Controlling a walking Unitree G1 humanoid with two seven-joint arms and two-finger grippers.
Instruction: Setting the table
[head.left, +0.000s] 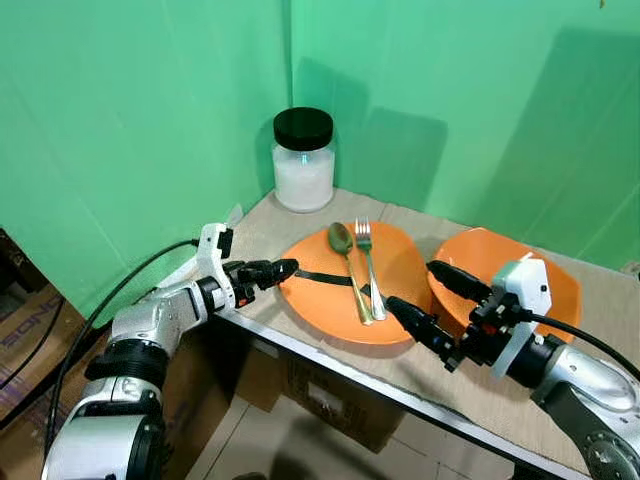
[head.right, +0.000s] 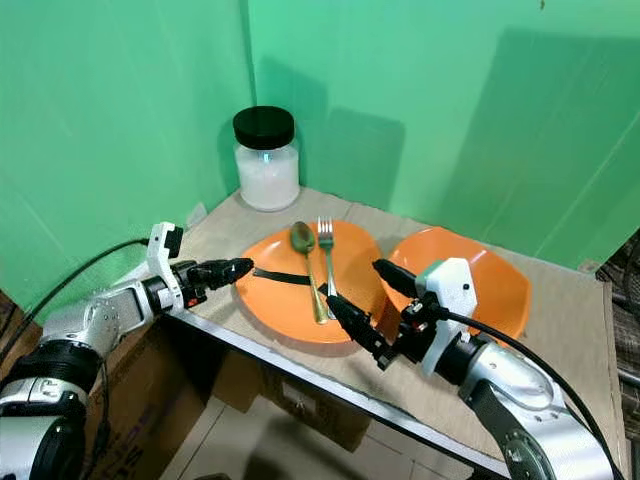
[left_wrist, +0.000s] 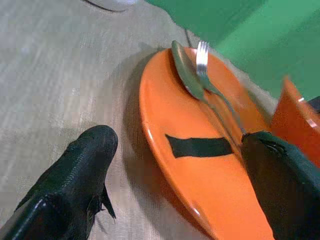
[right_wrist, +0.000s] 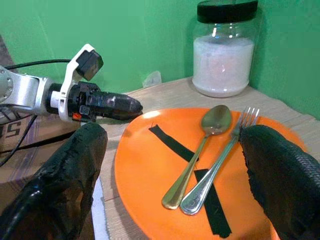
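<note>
You've got the gold-toned metal spoon and the silver metal fork lying side by side on the round orange plate, across a strip of black tape. An orange bowl sits just beside it. Your left gripper reaches the plate's left rim, fingers spread. Your right gripper hovers open at the cutlery handles, gripping nothing. A black-lidded glass jar of white powder stands in the wooden table's back corner.
</note>
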